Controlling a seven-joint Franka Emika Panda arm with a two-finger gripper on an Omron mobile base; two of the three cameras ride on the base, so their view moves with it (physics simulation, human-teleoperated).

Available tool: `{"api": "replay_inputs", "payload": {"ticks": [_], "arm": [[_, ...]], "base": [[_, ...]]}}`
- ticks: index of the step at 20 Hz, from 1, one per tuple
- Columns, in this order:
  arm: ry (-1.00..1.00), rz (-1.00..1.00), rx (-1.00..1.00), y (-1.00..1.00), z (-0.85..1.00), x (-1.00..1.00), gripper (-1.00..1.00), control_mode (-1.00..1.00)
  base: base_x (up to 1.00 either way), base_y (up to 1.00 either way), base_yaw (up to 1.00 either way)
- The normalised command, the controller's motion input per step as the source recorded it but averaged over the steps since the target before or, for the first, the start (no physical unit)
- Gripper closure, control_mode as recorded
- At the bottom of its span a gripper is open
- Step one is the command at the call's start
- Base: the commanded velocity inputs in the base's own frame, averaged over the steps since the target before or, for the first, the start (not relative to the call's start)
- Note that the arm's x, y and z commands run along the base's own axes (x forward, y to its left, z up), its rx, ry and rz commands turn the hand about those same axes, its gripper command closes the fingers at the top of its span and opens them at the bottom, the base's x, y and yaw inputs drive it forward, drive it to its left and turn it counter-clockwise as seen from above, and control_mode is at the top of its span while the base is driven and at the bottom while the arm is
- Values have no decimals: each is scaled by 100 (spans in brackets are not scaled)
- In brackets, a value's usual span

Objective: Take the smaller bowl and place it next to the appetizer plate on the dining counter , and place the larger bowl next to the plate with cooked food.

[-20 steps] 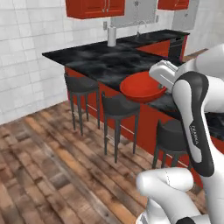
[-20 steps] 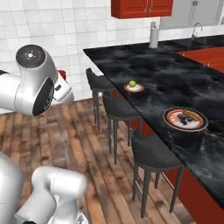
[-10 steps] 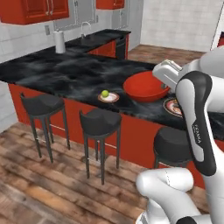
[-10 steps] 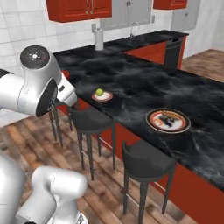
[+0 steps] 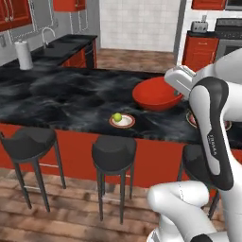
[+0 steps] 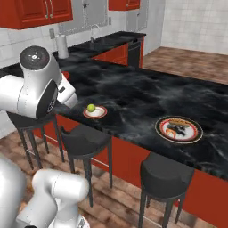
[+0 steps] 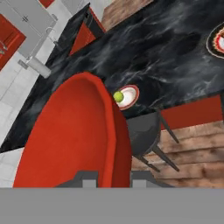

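Carrying step: the claw [image 7: 113, 180] pinches the rim of the smaller bowl [image 5: 156, 93], held in the air on the robot's side of the table, short of the appetizer plate [image 5: 122, 120] near its front edge; next, probably lower it just beside that plate

home kitchen, red cabinets [image 6: 31, 11], sink faucet [image 5: 46, 33], stools [image 5: 112, 151]

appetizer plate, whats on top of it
One small green round fruit sits on the appetizer plate, toward one edge; the rest of the white centre is bare. In the hand view the red bowl, gripped by the hand, covers part of that plate.
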Motion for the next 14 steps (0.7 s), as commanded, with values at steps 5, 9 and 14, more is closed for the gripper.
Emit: {"api": "replay_inputs", "payload": {"ticks": [5,9,14], "arm": [[0,0,0,0,0,0,100,100],[0,0,0,0,0,0,100,100],[0,-2,0,0,-9,3,100,-100]], "base": [[96,75,-39],[98,2,-3],[58,0,-7]]}}
